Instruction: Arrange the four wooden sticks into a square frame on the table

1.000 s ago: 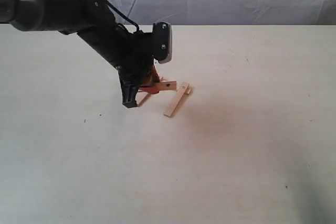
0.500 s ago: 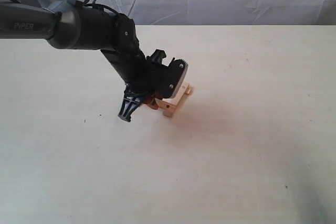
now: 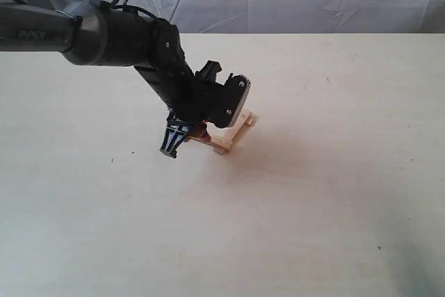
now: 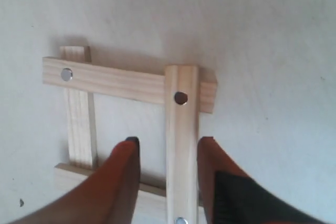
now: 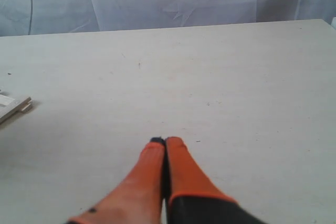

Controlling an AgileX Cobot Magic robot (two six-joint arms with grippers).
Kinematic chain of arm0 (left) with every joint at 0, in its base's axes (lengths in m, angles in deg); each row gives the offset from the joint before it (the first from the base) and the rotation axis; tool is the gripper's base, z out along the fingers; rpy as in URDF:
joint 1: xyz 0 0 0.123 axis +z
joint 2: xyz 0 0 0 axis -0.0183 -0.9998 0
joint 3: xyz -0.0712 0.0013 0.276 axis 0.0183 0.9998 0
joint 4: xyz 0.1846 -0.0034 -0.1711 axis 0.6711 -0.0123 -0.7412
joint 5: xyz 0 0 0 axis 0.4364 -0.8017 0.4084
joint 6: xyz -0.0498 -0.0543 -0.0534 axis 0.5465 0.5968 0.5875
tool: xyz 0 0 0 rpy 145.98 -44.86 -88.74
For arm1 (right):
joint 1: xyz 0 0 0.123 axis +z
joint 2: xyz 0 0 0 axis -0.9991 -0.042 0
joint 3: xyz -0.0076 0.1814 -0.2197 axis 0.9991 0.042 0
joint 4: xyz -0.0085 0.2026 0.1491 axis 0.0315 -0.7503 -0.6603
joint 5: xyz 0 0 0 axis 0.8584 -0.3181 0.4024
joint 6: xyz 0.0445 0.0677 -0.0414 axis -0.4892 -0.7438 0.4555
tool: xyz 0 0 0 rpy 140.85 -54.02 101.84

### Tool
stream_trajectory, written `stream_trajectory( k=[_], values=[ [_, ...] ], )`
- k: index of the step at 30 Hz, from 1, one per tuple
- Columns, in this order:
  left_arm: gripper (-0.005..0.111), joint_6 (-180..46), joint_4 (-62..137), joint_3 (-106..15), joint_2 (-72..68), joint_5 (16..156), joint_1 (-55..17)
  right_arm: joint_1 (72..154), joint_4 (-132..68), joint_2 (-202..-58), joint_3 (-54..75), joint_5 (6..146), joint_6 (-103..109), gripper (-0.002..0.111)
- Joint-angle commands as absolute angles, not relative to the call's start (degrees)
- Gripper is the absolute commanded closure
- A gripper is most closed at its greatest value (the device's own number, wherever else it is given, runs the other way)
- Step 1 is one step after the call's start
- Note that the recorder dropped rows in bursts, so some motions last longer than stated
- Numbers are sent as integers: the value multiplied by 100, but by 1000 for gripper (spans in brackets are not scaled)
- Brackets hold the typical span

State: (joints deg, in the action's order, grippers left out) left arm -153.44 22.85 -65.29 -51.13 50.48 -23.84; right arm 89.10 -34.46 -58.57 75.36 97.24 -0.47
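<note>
The left gripper (image 4: 168,140) stands with its orange fingers (image 4: 123,174) parted astride one of the four short, flat, light-tan wooden sticks (image 4: 181,124). One pad seems to touch the stick's edge and the other is clear of it, so nothing is clamped. This stick crosses two others and closes a small open square frame (image 3: 229,142), which lies on the wide pale cream table (image 3: 334,193) a little left of centre and towards the far side. It is probably best to square the stick parallel to its opposite, then lift straight up with the fingers wide so neither pad drags it. The black arm hides most of the frame from outside, and the fingers cover one corner overlap. The right gripper (image 5: 165,142) is pressed closed, empty, and well away from the frame.
</note>
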Motion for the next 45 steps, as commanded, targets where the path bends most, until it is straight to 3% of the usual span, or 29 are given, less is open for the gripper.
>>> stream_trajectory(
  k=[1,5,12,18,21,28,45],
  values=[
    [67,-15342,2294,-6568,-5107,5075,-2405,8879,-3448,-5822,7545,9644,-36,108],
    [71,-15196,2185,-6568,-4898,5063,-2417,8879,-3448,-5822,7545,9644,-36,108],
    [107,-11463,2202,-6568,-4130,4906,-2417,8879,-3448,-5822,7545,9644,-36,108],
    [107,-8220,2704,-6553,-3253,3647,-2232,8879,-3448,-5822,7545,9644,-36,108],
    [107,-7457,2678,-6136,-2637,3690,-1998,8879,-3448,-5822,7545,9644,-36,108],
    [107,-7011,2363,-4898,-1302,4847,-1905,8879,-3448,-5822,7545,9644,-36,108],
    [107,-7146,1777,-3043,1547,5186,-1905,8879,-3443,-5822,7545,9644,-36,108]
  ],
)
